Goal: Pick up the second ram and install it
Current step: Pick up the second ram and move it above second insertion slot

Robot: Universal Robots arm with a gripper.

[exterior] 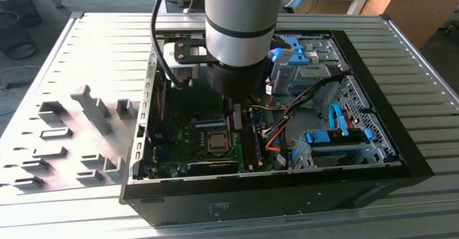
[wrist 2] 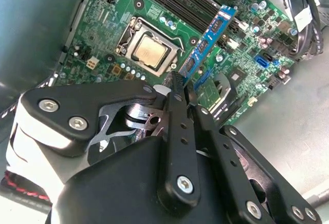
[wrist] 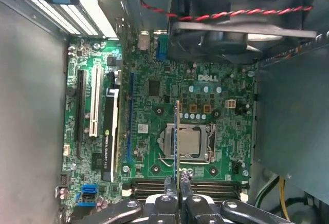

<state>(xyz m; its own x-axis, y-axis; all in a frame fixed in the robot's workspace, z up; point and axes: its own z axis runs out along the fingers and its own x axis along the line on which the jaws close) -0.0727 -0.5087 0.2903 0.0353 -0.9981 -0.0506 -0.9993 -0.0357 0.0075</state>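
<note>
Where the ribbed metal surface [exterior: 423,126] fills the exterior view, the open PC case [exterior: 272,207] is seen lying on it at centre; the arm [exterior: 240,29] is lowered into the case from the upper middle; grey holder blocks [exterior: 90,110] are set at the exterior view's left, beside the case; the green motherboard [exterior: 190,142] is exposed inside; in the second wrist view the gripper [wrist 2: 182,82] is closed on the second ram [wrist 2: 208,44], held on edge over the board, close beside the silver processor [wrist 2: 150,52].
</note>
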